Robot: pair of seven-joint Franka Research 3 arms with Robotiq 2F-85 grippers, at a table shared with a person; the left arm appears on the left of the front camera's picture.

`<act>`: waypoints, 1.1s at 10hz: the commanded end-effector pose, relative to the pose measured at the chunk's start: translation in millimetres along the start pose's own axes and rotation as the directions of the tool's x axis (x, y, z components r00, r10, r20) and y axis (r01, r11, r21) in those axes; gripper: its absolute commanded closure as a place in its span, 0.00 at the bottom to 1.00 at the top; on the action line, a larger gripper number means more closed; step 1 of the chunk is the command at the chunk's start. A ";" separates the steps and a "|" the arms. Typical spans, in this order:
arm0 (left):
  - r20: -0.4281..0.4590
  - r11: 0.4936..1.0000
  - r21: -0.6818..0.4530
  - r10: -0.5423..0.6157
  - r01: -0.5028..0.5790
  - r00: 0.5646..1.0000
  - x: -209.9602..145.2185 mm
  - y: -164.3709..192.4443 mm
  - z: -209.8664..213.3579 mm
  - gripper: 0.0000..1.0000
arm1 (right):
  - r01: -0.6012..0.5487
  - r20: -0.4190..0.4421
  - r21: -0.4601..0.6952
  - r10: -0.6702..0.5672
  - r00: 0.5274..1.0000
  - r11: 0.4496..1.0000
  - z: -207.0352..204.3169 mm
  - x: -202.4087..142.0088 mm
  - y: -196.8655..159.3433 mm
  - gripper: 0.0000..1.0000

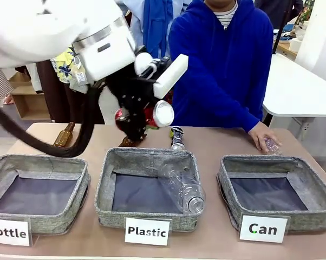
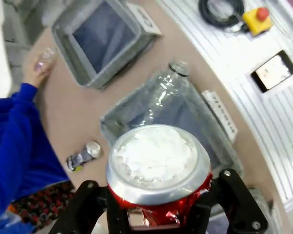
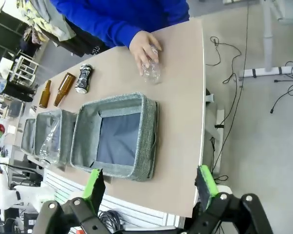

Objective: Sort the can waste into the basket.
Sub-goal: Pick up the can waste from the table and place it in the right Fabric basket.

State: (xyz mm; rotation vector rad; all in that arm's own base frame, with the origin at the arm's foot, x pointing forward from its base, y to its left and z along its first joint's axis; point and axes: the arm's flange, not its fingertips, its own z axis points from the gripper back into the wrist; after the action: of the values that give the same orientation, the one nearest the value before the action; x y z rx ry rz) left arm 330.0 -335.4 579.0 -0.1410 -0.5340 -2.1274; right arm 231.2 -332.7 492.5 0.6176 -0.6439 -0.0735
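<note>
My left gripper (image 1: pixel 138 123) hangs above the table behind the middle basket, shut on the crushed red can (image 1: pixel 151 116). In the left wrist view the red can (image 2: pixel 156 161) sits between the black fingers (image 2: pixel 85 204), its silver end facing the camera. The dark can (image 1: pixel 177 137) lies on the table just right of the gripper, also seen as the dark can (image 2: pixel 83 156) and the dark can (image 3: pixel 83 78). The "Can" basket (image 1: pixel 228 168) stands at the right, its rim (image 3: pixel 149 126) below my open right gripper (image 3: pixel 150 184), and holds nothing.
The "Plastic" basket (image 1: pixel 106 179) holds a clear bottle (image 1: pixel 187 189). The "Bottle" basket (image 1: pixel 0 168) is at the left. Brown bottles (image 3: pixel 64 87) lie at the back left. A person's hand (image 1: pixel 262 135) rests on a clear bottle (image 1: pixel 271 144) behind the "Can" basket.
</note>
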 end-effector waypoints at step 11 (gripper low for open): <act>-0.020 0.984 0.079 0.159 -0.157 0.987 279.8 186.3 -213.2 1.00 | 0.072 -0.077 0.113 -0.064 0.995 0.991 8.2 8.5 -20.1 0.00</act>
State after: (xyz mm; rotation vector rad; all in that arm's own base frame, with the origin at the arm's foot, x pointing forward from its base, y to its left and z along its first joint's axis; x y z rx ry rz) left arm 308.0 -675.1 500.0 -0.2307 -0.6507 -2.0177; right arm 233.1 -346.3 489.3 0.7080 -0.5594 -0.0617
